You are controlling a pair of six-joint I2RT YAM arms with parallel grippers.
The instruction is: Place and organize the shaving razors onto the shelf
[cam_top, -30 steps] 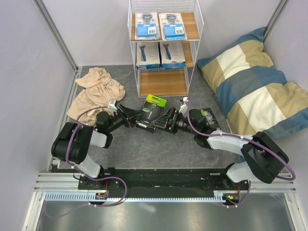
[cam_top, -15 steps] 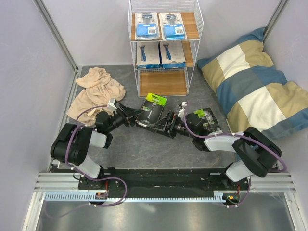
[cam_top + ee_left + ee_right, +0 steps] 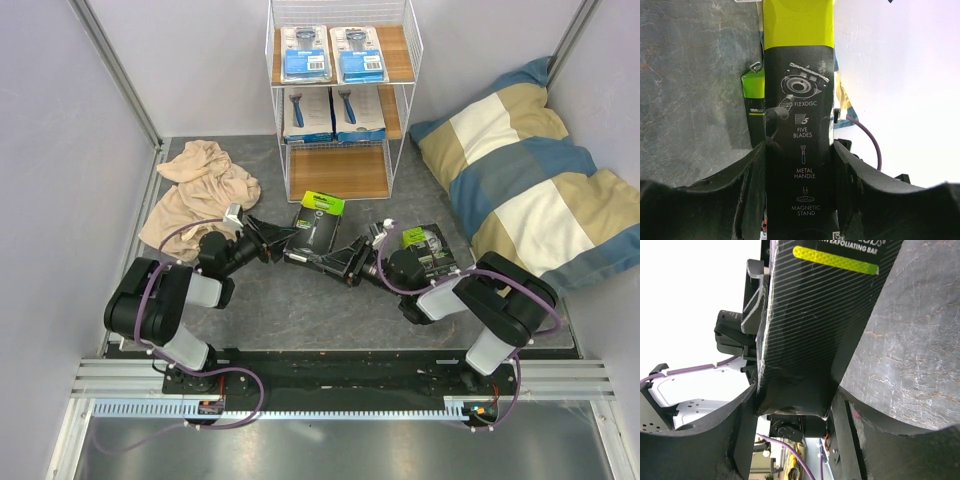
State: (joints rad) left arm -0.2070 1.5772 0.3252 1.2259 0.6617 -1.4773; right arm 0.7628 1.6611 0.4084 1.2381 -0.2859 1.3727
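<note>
Evidently mid-handover at mid-surface, with left jaws clamped and right jaws closing on one black-and-green box (image 3: pixel 318 226), bound for the shelf (image 3: pixel 336 173).

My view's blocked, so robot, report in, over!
Left gripper shut on black box. Right gripper closing on its other end. Four packs on shelf. Nothing in the way.
</note>
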